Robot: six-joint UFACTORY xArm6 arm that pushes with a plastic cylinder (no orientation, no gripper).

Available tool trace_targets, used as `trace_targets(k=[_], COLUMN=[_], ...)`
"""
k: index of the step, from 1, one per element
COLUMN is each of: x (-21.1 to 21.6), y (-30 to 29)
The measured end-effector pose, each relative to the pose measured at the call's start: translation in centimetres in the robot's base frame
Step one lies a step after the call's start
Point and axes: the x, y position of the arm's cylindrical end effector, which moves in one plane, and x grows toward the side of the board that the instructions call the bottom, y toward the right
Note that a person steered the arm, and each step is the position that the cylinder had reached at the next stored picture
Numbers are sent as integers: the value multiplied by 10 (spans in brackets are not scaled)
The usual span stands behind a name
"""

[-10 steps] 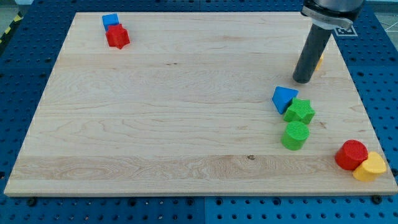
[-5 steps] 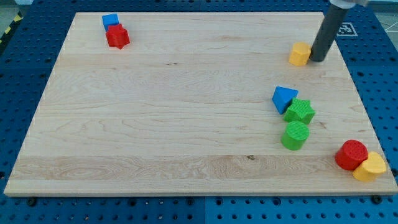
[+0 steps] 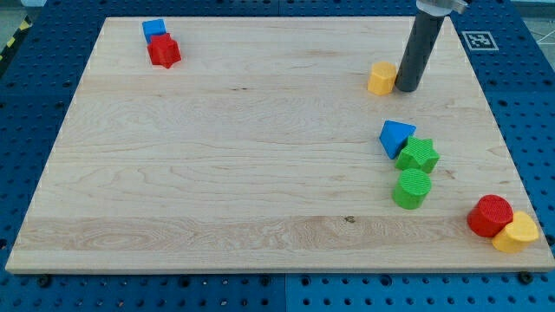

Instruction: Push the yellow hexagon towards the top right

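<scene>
**Tip on the wrong side of the yellow hexagon**

My tip (image 3: pixel 406 89) stands on the board (image 3: pixel 260 173) just to the view's right of the yellow hexagon (image 3: pixel 381 78), touching it or very nearly so; I cannot make out a gap between the two. The hexagon sits in the upper right part of the board, well short of the top right corner. That is the relation that matters: the block lies to the view's left of me, and the corner it should go to lies behind me, up and to the right. I judge that a push from here would send it leftward, away from the goal, so I would need to get round to its lower left side first.

I carry nothing; I am a bare rod with nothing to close or open, only resting at table height.

The rod shows up to its grey mount at the view's top edge, so only the end of the arm itself shows. The rod's foot also makes the hexagon's right face hard to read, and its six sides are hard to count at this size.
</scene>
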Motion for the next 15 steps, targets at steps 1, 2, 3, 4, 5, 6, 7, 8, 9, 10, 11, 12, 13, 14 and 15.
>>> trace_targets(k=[1,2,3,4,5,6,7,8,9,10,11,12,13,14,15], x=[24,22,-3,-15,-15,-15,-25,-38,-48,-49,-50,-61,-61,-63,-64], y=[0,-28,-55,-40,-32,-35,-23,-6,3,-11,-50,-60,-20,11,23])
